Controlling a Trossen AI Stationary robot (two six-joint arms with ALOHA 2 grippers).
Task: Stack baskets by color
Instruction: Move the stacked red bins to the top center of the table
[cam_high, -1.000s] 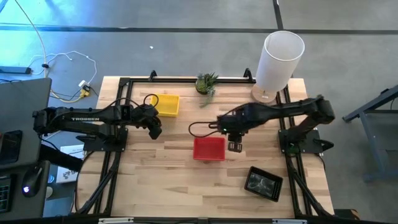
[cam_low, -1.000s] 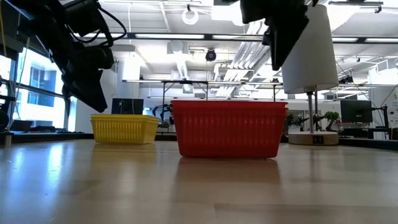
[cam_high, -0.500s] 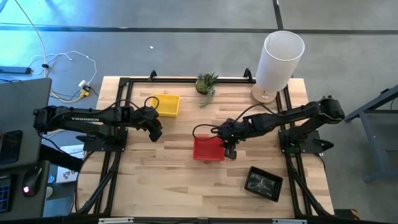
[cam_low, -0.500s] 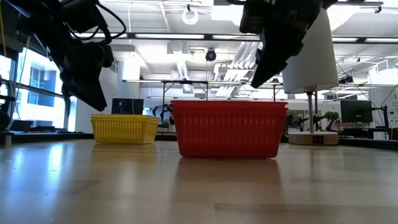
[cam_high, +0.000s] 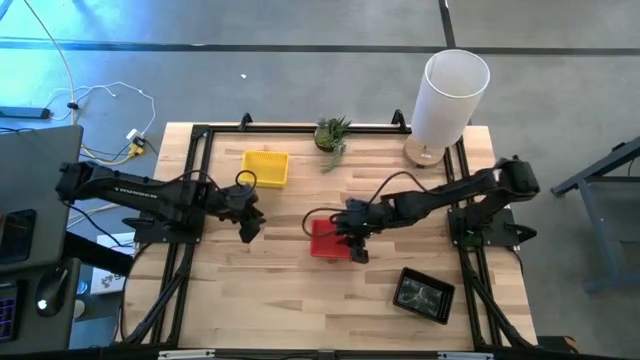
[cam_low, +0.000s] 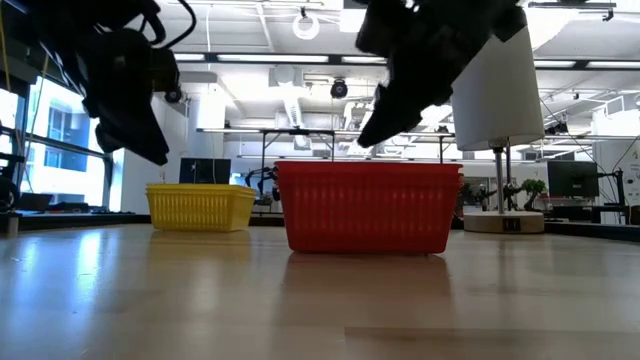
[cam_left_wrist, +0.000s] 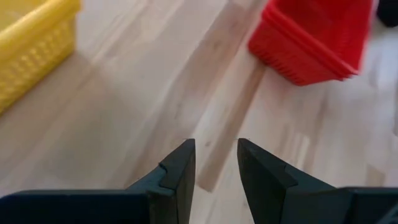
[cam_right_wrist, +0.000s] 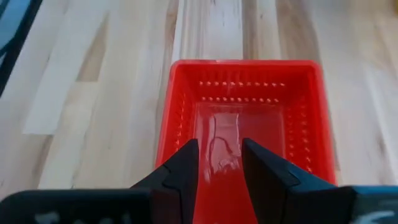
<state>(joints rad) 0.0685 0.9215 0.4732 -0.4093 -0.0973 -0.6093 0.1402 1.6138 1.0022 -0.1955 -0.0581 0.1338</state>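
I've got the right end effector over the red basket stack near the middle of the bench, fingers a little apart, nothing between them; my right wrist view looks straight down into the red basket, fingers above its near rim. From the low view it hangs just above the red basket, not touching. My left end effector hovers over bare wood between the yellow basket and the red one, fingers slightly apart, empty; the left wrist view shows the yellow basket and the red stack off to either side. The black basket sits tilted near the bench's front right corner, well apart from both. White cylinder and small plant stand at the back edge.
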